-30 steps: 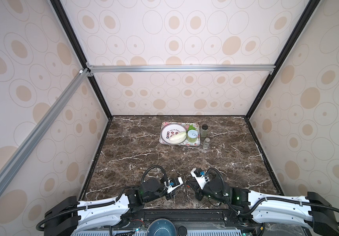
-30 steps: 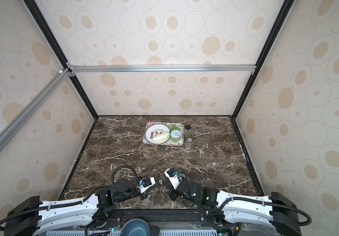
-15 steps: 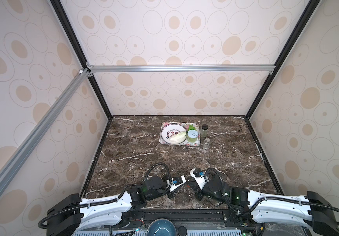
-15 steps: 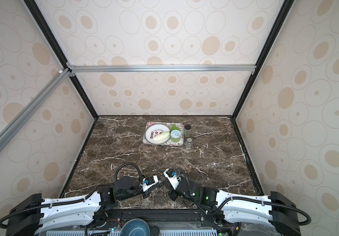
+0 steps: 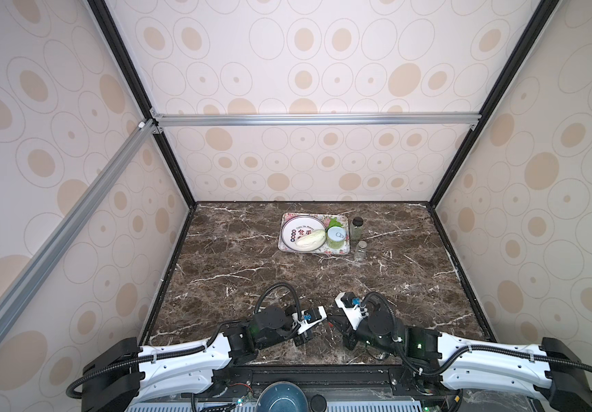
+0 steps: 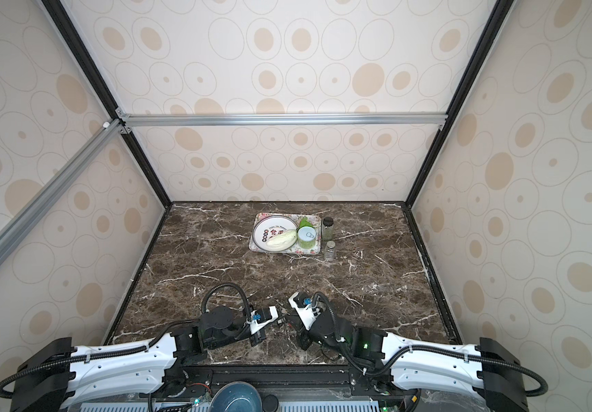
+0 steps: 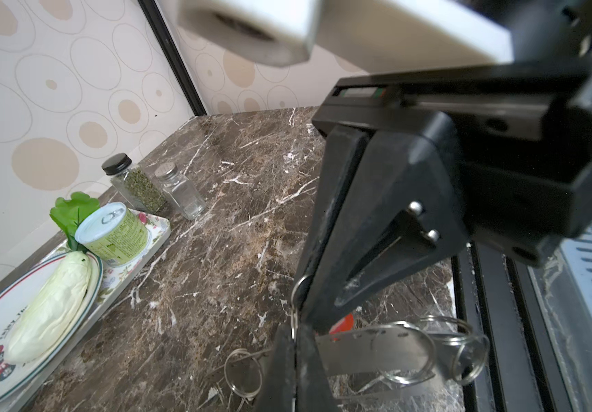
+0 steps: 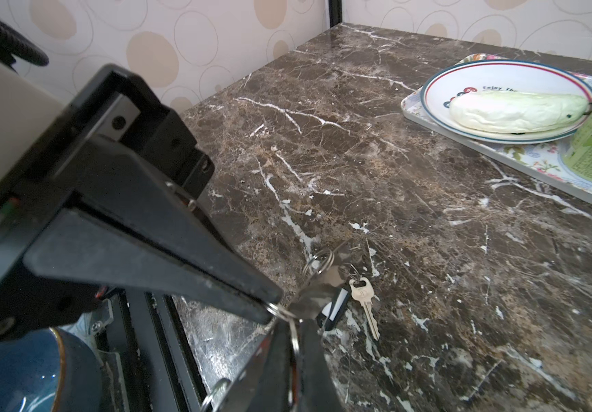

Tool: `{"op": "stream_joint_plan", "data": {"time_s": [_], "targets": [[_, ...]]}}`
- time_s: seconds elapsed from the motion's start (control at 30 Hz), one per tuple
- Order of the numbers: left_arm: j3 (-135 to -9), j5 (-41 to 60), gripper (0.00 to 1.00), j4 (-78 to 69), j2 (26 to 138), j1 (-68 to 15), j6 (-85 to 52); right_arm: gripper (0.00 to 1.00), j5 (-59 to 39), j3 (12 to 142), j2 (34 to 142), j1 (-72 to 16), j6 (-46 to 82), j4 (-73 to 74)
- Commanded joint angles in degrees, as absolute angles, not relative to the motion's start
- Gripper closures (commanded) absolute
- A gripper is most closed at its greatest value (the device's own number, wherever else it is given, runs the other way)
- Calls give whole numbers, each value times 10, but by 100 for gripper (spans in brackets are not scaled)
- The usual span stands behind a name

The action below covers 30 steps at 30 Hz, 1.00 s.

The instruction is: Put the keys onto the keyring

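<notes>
Cream wallpaper (image 5: 305, 171) with beige ovals covers the walls on all sides (black posts (image 5: 173, 167) stand in the corners). A dark brown marble table (image 5: 251, 249), white-veined, lies under the left gripper (image 7: 296, 326) and stretches far ahead of it. An aluminium bar (image 5: 315, 119) runs high above.

In both top views the left arm (image 5: 187, 360) stretches in low from 7 o'clock, the right arm (image 5: 465, 353) from 5 o'clock. Left hand (image 7: 296, 330) and right hand (image 8: 282, 315) nearly meet at 6 o'clock, jaws closed.
</notes>
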State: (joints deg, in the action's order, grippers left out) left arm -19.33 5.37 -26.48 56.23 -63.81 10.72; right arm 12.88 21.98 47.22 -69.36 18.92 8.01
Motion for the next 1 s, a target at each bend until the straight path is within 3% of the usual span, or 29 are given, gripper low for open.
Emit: {"op": "stream_joint_plan", "data": {"time_s": [0.0,0.17,0.37,0.47,0.53,0.97], "targets": [[-242,49,100,-279,576,-618,150,100,166,273,447,-691,235,30],[-216,65,100,-441,611,-558,128,100,181,365,493,-655,205,-59],[-226,101,100,-489,673,-547,185,100,111,378,584,-584,216,-32],[-177,121,100,-581,691,-547,200,100,134,357,607,-583,209,6],[-144,114,100,-647,702,-546,212,100,141,343,612,-583,204,33],[-94,155,100,-716,693,-546,193,100,119,306,566,-583,190,40]]}}
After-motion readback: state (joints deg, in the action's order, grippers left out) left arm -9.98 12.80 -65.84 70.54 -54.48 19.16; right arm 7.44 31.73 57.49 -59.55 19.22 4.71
